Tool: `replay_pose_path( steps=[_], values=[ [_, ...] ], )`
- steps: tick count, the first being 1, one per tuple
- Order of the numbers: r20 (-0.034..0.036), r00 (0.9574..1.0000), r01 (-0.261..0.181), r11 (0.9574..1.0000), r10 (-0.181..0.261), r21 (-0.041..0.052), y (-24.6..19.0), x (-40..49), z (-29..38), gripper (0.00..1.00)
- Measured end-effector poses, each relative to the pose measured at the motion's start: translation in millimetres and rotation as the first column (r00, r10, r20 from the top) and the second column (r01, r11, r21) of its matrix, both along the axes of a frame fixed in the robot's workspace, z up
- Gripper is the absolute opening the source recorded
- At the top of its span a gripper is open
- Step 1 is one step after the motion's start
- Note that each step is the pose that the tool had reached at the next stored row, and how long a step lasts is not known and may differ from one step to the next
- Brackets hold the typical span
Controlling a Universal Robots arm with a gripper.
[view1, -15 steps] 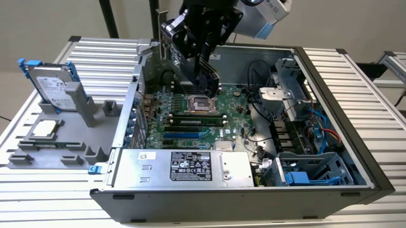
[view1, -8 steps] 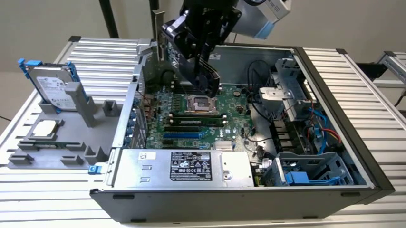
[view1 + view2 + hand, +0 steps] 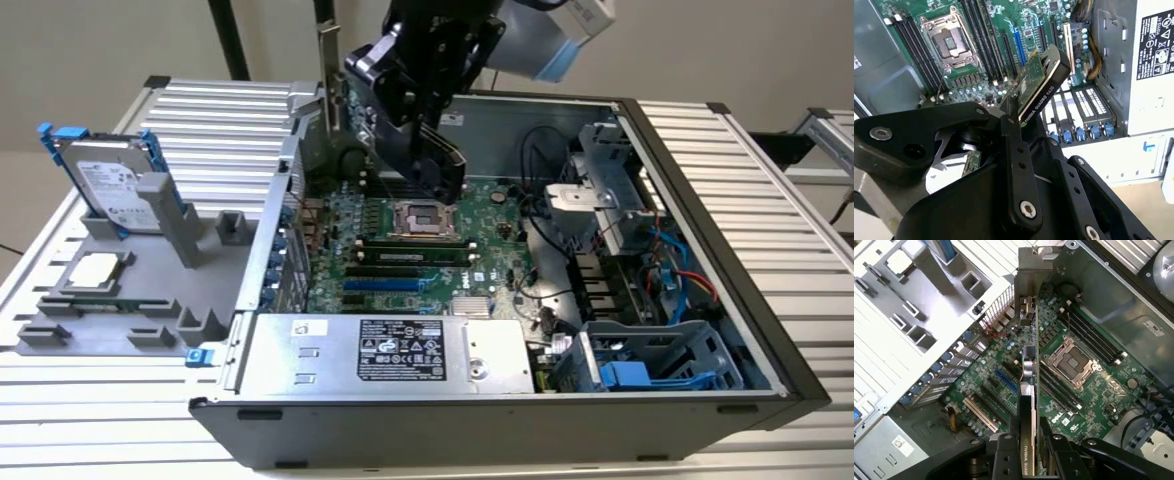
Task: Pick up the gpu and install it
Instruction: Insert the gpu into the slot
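Nearest the lens in both wrist views: black fingers (image 3: 1003,452) of the gripper (image 3: 1028,440), pinched narrow on the gpu (image 3: 1028,390). Holds the card edge-on by one end, black cooler on one face, green board on the other. Runs the long axis straight out from the fingers, silver bracket (image 3: 1026,270) at the far tip, toward the rear wall of the case (image 3: 534,420). Hangs clear above the motherboard (image 3: 1104,400); not seated.

Appears to sit over the strip between the memory slots (image 3: 1051,387) beside the CPU socket (image 3: 1071,362) and the expansion slots (image 3: 1005,382). Judged offset from the expansion slots toward the socket side, and not quite in line with them.

Farther out, in the exterior view: power supply (image 3: 387,350) along the case's near edge. Beyond the case wall, on the exterior view's left, a hard drive (image 3: 114,190) upright in a grey holder (image 3: 174,270) on the bench (image 3: 747,170), well apart from the card.
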State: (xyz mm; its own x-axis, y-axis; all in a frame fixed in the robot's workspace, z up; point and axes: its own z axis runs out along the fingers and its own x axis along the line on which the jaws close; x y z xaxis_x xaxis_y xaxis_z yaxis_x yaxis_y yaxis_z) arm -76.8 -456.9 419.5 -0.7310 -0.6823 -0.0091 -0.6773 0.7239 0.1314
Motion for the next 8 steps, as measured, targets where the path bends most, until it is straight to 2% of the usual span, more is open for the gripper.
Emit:
replay_pose_path(
  steps=[8],
  values=[
    [0.0001, 0.998, -0.063, 0.998, 0.063, 0.0001, 0.0, 3.1, 0.0, 0.0]
  ],
)
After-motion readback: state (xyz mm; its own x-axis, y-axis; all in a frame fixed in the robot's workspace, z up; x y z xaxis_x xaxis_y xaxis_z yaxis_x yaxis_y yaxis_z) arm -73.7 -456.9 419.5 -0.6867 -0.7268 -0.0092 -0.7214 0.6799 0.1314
